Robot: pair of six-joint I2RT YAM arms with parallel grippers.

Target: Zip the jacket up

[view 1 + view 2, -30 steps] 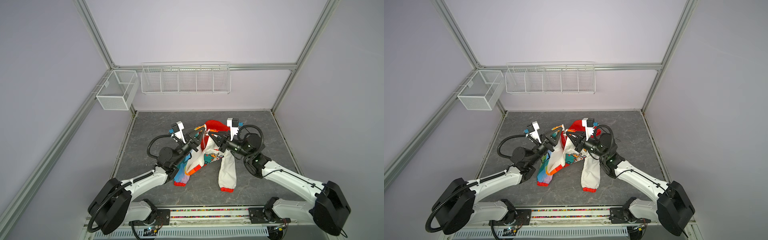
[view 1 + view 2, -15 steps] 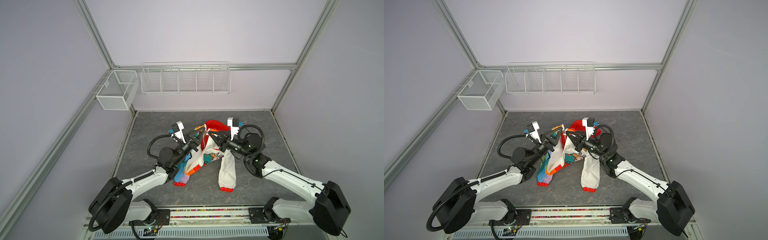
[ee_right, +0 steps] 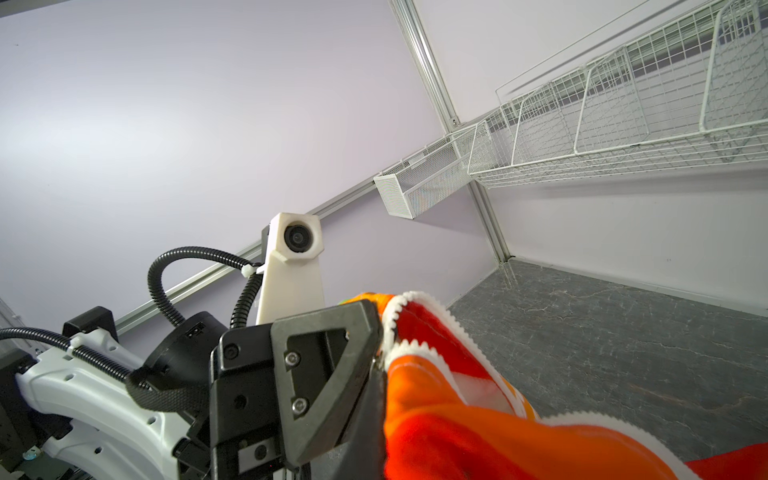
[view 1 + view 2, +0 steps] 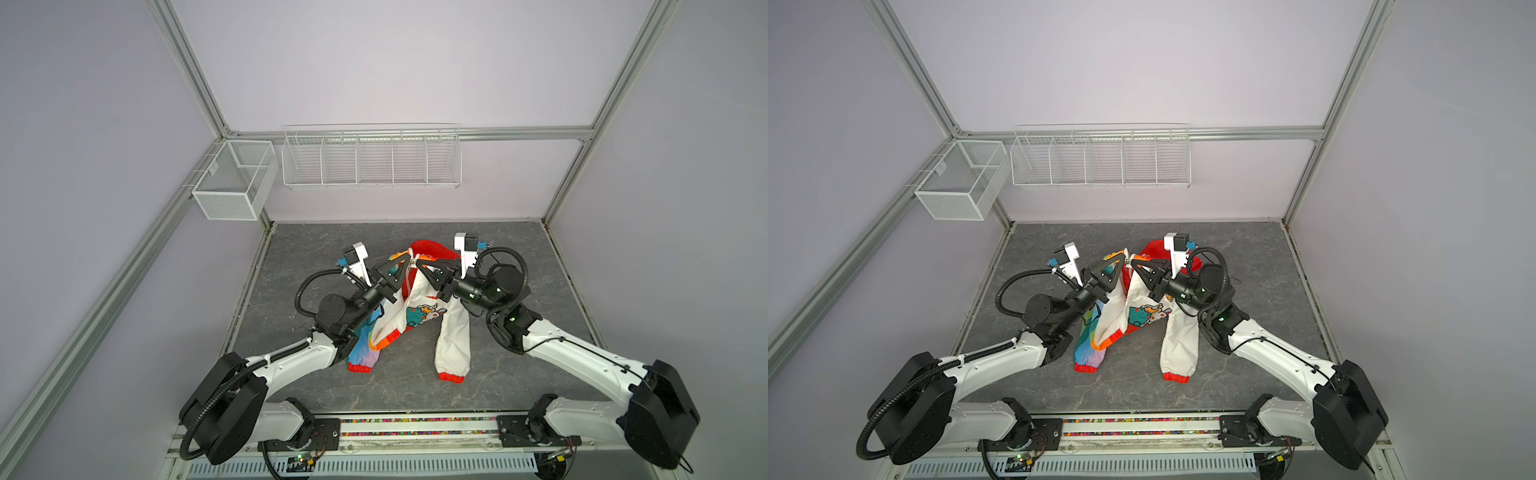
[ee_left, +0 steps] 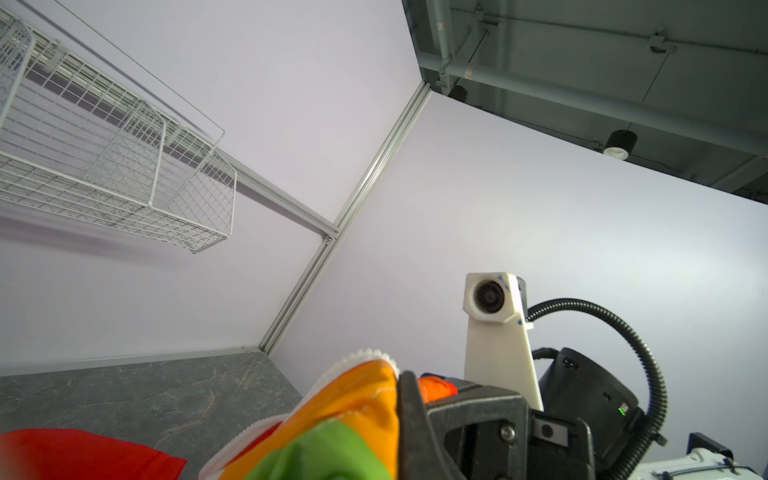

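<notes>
Jacket [image 4: 415, 316], rainbow-and-white with red cuffs, hangs clamped by left claw [image 4: 404, 263] and right claw [image 4: 419, 266].

Bright, even, diffuse light, soft faint shadows, wide-angle curving at frame edges, close-up jacket [image 5: 332, 449] slightly blurred.

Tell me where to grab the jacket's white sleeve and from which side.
Just above its red cuff, probably, coming down from the right: the white sleeve trails limp onto the table, with bare surface on that side and the rest of the jacket on the other. The right hand is nearest but shut on the zipper edge, like the left hand.
</notes>
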